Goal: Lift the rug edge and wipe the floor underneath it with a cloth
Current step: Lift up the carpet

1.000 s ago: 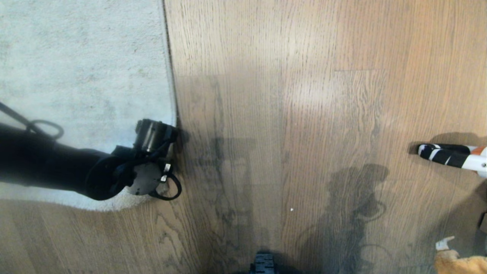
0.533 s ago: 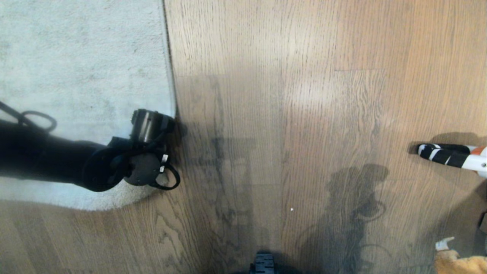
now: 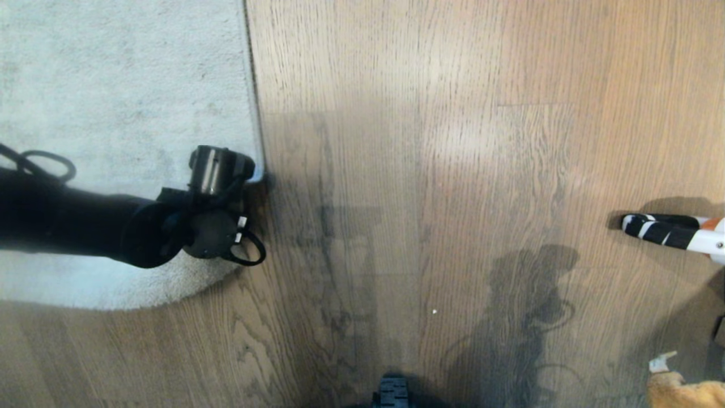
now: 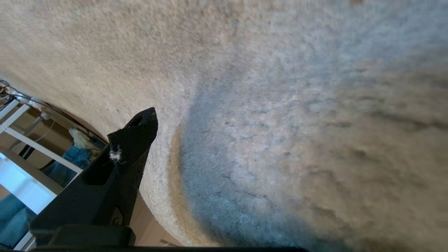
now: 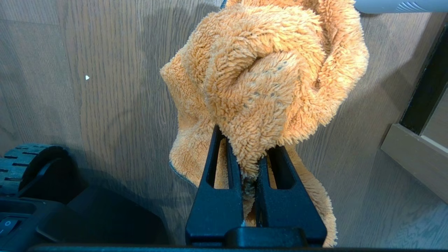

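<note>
The rug edge [image 3: 256, 141] is being reached by the left gripper [image 4: 147, 119], jaws wide apart, for lifting. The cloth [image 5: 266, 80] is being kept clamped between the right gripper's [image 5: 250, 168] jaws for wiping.

The rug [image 3: 113, 85] lay on the floor [image 3: 453, 170] to my left, its edge [image 3: 254, 113] running away from me. My left gripper [image 3: 249, 178] hung over that edge near the rug's corner. My right gripper [image 5: 250, 164] was low at my right with the cloth [image 5: 266, 77] in it, above the floor. A striped object [image 3: 668, 229] lay far right.
</note>
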You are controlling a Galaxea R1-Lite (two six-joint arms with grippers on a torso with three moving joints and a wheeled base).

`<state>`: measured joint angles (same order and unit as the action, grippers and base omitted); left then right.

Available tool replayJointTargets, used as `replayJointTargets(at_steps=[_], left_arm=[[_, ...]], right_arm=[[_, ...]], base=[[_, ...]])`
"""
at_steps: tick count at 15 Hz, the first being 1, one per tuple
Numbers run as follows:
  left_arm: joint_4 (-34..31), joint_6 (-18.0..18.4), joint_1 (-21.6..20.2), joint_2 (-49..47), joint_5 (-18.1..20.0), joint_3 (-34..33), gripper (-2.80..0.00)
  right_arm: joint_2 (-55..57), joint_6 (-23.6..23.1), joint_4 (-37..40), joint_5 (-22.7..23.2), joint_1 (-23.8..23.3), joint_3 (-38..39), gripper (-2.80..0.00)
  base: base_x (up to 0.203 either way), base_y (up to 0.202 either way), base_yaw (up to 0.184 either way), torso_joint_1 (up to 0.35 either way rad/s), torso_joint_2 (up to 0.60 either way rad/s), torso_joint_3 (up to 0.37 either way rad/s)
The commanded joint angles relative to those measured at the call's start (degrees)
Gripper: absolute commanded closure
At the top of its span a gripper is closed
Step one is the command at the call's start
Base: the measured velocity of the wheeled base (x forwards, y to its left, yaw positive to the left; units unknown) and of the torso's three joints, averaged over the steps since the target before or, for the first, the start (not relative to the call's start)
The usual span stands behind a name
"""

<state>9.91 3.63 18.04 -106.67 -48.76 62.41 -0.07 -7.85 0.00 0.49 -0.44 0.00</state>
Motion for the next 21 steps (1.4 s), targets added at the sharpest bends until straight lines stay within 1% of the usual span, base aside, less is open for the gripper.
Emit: replayJointTargets(at_steps=[1, 5, 13, 17, 21], left_arm=[[0.55, -0.01, 0.04, -0.47, -0.08, 1.54, -2.80], [0.55, -0.29, 1.33, -0.53, -0.02, 3.42, -2.80], [-0.07, -0.44, 5.67, 0.85, -0.08, 2.57, -2.80], [0.02, -1.42, 7.61, 0.55, -0.89, -1.02, -2.80], [0.05, -3.09, 10.28, 0.28, -1.38, -7.65, -2.80]], right_arm=[[0.07, -0.14, 0.00, 0.03, 0.00, 0.00, 0.00], [0.07, -0.06, 0.00, 0.03, 0.08, 0.00, 0.00], [0.07, -0.06, 0.00, 0.03, 0.00, 0.00, 0.00], [0.07, -0.15, 0.00, 0.03, 0.00, 0.00, 0.00], [0.07, -0.12, 0.00, 0.03, 0.08, 0.00, 0.00]], base=[[0.000, 0.000, 0.000, 0.000, 0.00, 0.000], [0.000, 0.000, 0.000, 0.000, 0.00, 0.000], [0.000, 0.000, 0.000, 0.000, 0.00, 0.000], [0.000, 0.000, 0.000, 0.000, 0.00, 0.000], [0.000, 0.000, 0.000, 0.000, 0.00, 0.000]])
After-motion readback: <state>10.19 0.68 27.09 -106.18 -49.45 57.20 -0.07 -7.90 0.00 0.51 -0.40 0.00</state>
